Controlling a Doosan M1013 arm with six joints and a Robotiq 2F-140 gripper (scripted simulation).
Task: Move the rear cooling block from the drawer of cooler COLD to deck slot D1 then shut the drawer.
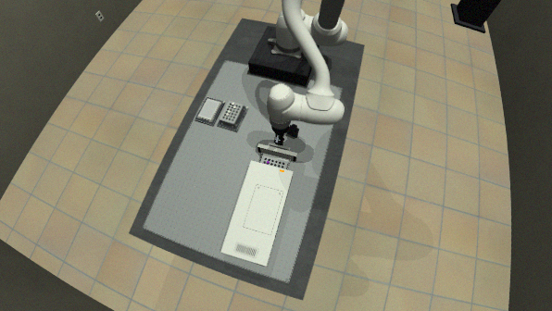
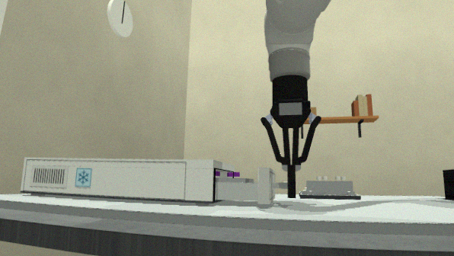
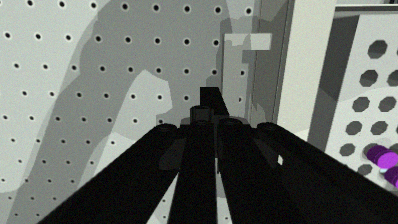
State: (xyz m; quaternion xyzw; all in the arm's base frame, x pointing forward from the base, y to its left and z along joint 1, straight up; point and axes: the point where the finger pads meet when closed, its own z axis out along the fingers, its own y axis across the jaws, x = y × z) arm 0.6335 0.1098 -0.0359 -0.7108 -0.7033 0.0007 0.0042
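The cooler COLD (image 1: 264, 208) (image 2: 126, 180) has its orange lamp (image 1: 282, 170) lit. Its drawer front (image 1: 277, 152) (image 2: 265, 187) (image 3: 306, 60) stands partly out. The front block (image 1: 276, 165) (image 3: 344, 112) lies in the drawer and looks level, with purple-capped tubes (image 2: 234, 174) (image 3: 387, 160); its inner end is hidden under the housing. My gripper (image 1: 279, 142) (image 2: 291, 196) (image 3: 208, 102) is shut and empty, pointing down at the handle (image 2: 281, 185) (image 3: 235, 70) on the outer side; contact is unclear. A holed block (image 1: 232, 113) (image 2: 330, 187) with pale-capped tubes sits in D1 and looks flat.
The slot beyond, D2, holds a pale flat-topped piece (image 1: 210, 109). The black robot base (image 1: 280, 64) stands at the table's far end. The perforated deck (image 1: 190, 171) (image 3: 80, 50) surrounds the cooler and slots.
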